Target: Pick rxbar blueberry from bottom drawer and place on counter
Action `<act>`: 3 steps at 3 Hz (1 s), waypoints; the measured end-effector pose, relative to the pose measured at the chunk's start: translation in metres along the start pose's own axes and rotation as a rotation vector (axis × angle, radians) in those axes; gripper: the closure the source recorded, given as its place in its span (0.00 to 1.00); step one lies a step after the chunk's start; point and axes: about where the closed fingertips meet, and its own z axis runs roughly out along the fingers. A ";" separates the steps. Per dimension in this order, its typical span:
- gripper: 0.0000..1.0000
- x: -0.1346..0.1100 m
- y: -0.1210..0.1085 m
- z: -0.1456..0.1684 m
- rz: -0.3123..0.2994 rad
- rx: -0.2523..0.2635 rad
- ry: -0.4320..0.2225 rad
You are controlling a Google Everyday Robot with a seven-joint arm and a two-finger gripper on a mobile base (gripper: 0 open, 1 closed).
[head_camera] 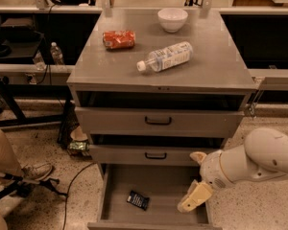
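Observation:
The rxbar blueberry [138, 200], a small dark navy wrapper, lies flat on the floor of the open bottom drawer [168, 190], left of its middle. My gripper [194, 197] hangs over the drawer's right side, to the right of the bar and apart from it. The white arm comes in from the right. The counter [209, 61] is the grey metal top of the cabinet.
On the counter lie a clear water bottle [165, 56] on its side, a crushed red can [118, 39] and a white bowl [172, 19]. Two shut drawers with black handles [158, 121] sit above. A person's leg and shoe [34, 171] are at the left.

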 end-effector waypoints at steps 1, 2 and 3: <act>0.00 0.022 -0.012 0.032 0.021 0.008 -0.012; 0.00 0.037 -0.024 0.072 0.034 0.013 -0.047; 0.00 0.054 -0.029 0.138 0.075 -0.042 -0.097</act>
